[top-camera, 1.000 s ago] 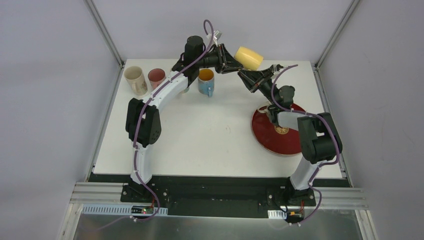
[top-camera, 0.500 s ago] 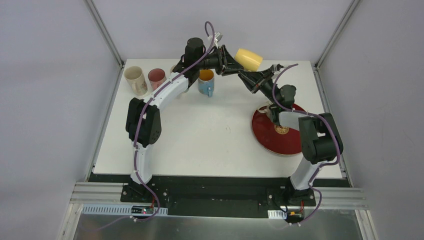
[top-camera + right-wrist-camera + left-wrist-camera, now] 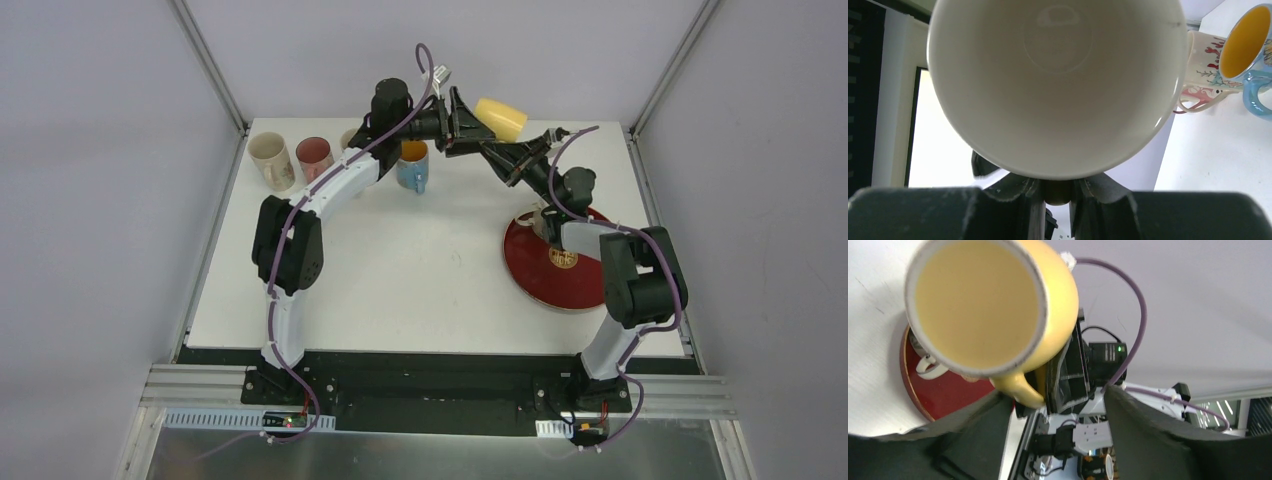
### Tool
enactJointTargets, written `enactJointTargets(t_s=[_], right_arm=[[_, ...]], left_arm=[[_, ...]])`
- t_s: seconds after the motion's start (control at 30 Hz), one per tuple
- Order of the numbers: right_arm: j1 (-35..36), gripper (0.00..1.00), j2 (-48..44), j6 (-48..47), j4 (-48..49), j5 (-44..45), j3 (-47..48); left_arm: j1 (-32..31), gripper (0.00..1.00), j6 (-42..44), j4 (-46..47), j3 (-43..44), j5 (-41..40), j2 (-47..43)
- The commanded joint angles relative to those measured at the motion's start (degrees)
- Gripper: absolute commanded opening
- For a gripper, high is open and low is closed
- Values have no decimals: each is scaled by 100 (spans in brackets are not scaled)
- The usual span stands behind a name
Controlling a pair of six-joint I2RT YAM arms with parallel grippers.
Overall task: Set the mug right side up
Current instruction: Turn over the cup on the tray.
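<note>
Task item: the yellow ceramic mug (image 3: 500, 117) is hanging in the air above the far edge of the white bench (image 3: 420, 270), between my two wrists.
Mug attitude: it is lying tilted on its side, neither upright nor inverted. Its mouth is facing my right wrist camera and its handle (image 3: 1020, 390) is pointing down towards my right arm (image 3: 620, 270).
Right jaws: I am clamping them together on the mug's handle. In the right wrist view a strip of yellow is showing, pinched between my two dark fingers (image 3: 1008, 210), and the mug's pale round inside is filling the upper part of that view.
Left jaws: I am holding them wide apart, touching nothing. Both dark fingers (image 3: 1158, 440) are sitting low in the left wrist view with open space between them, and the mug is lying beyond them.
Left arm (image 3: 330, 190): it is reaching across the far left of the bench, with the wrist close beside the mug.
Dark red round plate (image 3: 545, 285): it is lying on the right side of the bench under my right arm. A white cup (image 3: 928, 365) is sitting on it, only partly in view.
Other mugs: a light blue mug with an orange inside (image 3: 412, 165) is standing upright on the bench near my left wrist, with a white floral-patterned mug (image 3: 1203, 75) just beside it. A cream mug (image 3: 270, 160) and a dark pink mug (image 3: 314, 155) are sitting side by side near the far left corner.
</note>
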Motion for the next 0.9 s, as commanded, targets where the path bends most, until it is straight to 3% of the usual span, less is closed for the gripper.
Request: enactJointTargets(t_s=[0.0,0.13,0.53,0.87], right_arm=[[-144,0,-443,-16,585,183,456],[-216,0,-501,-13,568,162,478],[-378,0,-782,-471,-95,-76,470],[-390,0,-1170,-1719,-1660,-564,591]], left_arm=[[-122,78,-2,268,-199,490,-366],[-85,98,195,140,-398,512,-514],[143,99,1220,-864,-608,522,-1138],[898,100,3119,-2655,-661,233,-2075]])
